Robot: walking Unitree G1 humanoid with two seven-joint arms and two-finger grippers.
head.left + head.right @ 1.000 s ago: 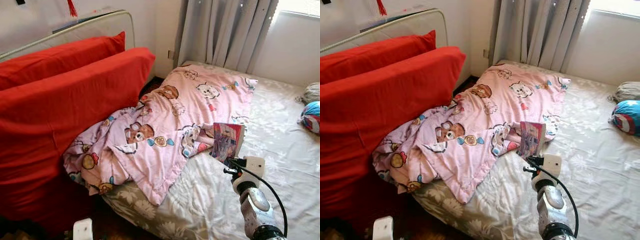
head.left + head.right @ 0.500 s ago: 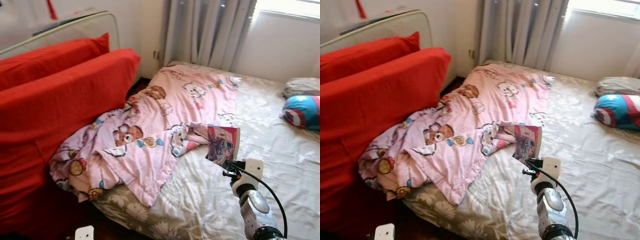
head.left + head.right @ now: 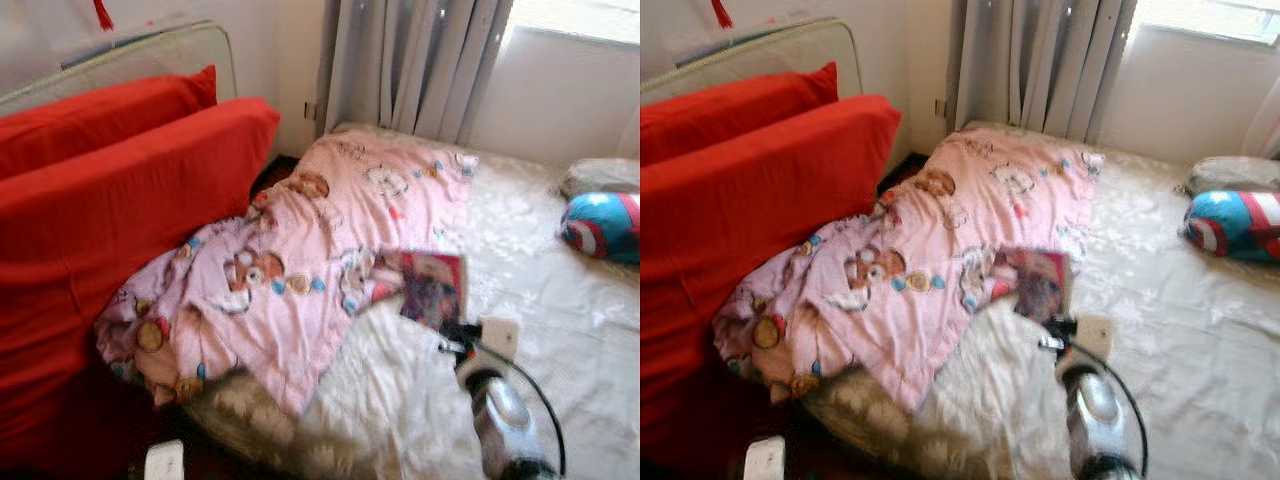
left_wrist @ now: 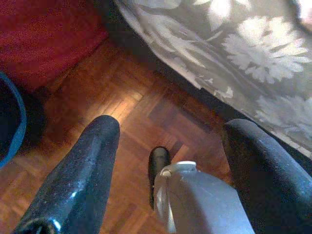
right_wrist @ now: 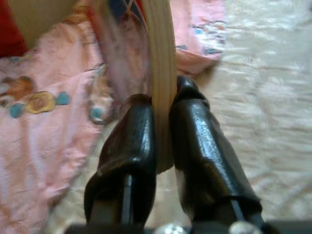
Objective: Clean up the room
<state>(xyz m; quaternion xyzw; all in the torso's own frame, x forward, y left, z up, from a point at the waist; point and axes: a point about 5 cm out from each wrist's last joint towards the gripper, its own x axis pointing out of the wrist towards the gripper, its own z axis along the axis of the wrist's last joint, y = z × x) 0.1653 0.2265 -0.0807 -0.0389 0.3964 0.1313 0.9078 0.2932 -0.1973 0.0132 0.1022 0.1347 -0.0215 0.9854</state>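
- We hold a thin, colourful picture book [image 3: 432, 288] in our right gripper [image 5: 163, 141]; the wrist view shows both black fingers [image 5: 131, 146] pinched on its pale edge, so the grasp looks firm.
- Compared with a second ago, the whole scene has slid leftward and now blurs, so we judge our head and body are turning or walking, not the bedding moving. The book is held at about the same tilt as before, above the seam where the pink cartoon-bear blanket [image 3: 300, 270] meets the pale floral bed sheet [image 3: 560, 300].
- For the tidy-up, this suggests the book is lifted and being carried off; where it belongs we cannot tell from here.
- Our left gripper [image 4: 168, 161] hangs low with its fingers spread wide and nothing between them, over the brown parquet floor [image 4: 122, 102] beside the bed's grey flowered skirt [image 4: 234, 53].
- Around us: two large red cushions [image 3: 120, 200] lean against a cream headboard [image 3: 150, 55] and crowd the blanket's left edge; a blue, red and white round pillow [image 3: 605, 225] and a grey bundle [image 3: 600, 175] lie near the grey curtains [image 3: 420, 60].
- The rumpled blanket, spilling off the bed corner, remains untidied, and the cushions narrow the floor gap.
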